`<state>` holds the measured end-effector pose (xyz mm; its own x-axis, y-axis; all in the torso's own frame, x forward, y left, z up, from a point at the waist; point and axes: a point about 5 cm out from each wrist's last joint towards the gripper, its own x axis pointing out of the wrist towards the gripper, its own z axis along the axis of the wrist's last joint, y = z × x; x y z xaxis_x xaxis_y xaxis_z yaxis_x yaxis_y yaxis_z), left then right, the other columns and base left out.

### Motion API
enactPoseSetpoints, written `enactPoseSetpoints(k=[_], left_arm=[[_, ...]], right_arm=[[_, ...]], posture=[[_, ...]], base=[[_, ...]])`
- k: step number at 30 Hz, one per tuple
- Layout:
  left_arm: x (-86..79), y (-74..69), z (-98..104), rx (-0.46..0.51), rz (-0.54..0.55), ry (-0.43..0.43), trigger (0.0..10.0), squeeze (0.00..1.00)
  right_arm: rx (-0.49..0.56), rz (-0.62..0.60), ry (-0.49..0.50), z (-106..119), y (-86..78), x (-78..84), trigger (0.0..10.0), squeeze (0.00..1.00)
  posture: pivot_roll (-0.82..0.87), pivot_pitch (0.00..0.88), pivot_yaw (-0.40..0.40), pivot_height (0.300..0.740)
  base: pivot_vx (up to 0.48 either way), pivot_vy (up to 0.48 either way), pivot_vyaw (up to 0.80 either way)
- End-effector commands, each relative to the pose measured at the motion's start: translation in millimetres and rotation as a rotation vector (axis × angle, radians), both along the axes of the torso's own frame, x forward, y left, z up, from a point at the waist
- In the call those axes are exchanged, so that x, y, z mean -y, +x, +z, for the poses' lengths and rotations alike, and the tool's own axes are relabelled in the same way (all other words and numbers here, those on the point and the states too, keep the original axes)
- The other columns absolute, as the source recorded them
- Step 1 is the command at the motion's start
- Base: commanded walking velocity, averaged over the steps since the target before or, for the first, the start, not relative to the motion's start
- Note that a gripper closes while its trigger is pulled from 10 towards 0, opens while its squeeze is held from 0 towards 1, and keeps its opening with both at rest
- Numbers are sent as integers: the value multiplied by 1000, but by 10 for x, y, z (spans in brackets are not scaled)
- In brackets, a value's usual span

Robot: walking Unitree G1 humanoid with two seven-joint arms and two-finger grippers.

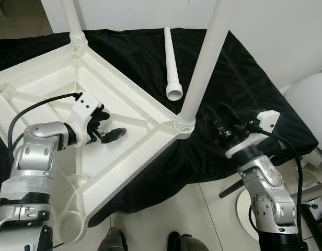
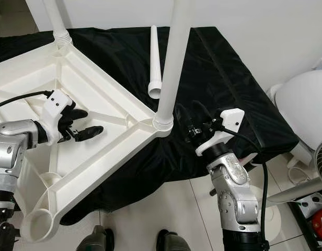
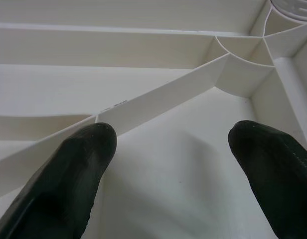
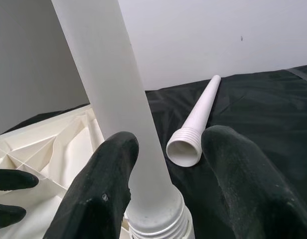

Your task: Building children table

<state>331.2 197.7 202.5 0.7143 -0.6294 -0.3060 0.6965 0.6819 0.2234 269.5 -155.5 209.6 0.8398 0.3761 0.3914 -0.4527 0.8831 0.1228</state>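
Right gripper sits just beside the near fitted leg, fingers spread — in the right wrist view the two black pads flank the leg's lower shaft with nothing clamped; can't tell if either pad touches it. Left gripper is down at the underside of the tabletop, fingers spread wide and empty, tips near a diagonal rib of the tabletop, apparently not touching.

Landmark: the tabletop, white plastic, lying upside down on a black cloth with its ribbed underside up.

Progress, judged from layout:
- Near fitted leg stands upright in the tabletop's corner socket closest to the right gripper, threaded collar seated at the socket.
- Far fitted leg stands upright in the tabletop's far corner.
- Loose leg lies flat on the cloth beyond the tabletop's edge, threaded open end toward the near fitted leg — not yet mounted.
- Empty socket at the tabletop's nearest corner, round and open. Fourth corner is out of frame, can't tell.

So roughly halfway: two legs in, at least one left. Likely step in hand — tightening or checking the near fitted leg, left gripper positioned to steady the tabletop. Loose leg then needs picking up and threading into the empty socket.
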Motion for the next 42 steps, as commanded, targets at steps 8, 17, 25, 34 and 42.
enactPoseSetpoints(k=[8,17,25,34,42], left_arm=[[-168,39,102,203,413,-95,10000,0],[-2,-123,101,219,361,-253,10000,0],[129,-208,-114,166,347,-202,10000,0],[-32,-80,-265,101,577,-111,10000,0],[-127,-20,-225,127,662,-85,10000,0]], right_arm=[[-6,-6,22,-19,14,4,10000,0],[-88,-163,-35,-160,149,-23,10000,0],[-100,-135,-25,-220,95,-159,10000,0],[-93,-141,-28,-213,107,-192,10000,0],[-90,-151,-29,-215,107,-187,10000,0]], posture=[[86,163,-22,740],[92,157,-33,740],[92,155,-37,740],[88,149,-31,740],[81,143,-27,740]], base=[[0,0,0],[0,0,0],[0,0,0],[0,0,0],[0,0,0]])
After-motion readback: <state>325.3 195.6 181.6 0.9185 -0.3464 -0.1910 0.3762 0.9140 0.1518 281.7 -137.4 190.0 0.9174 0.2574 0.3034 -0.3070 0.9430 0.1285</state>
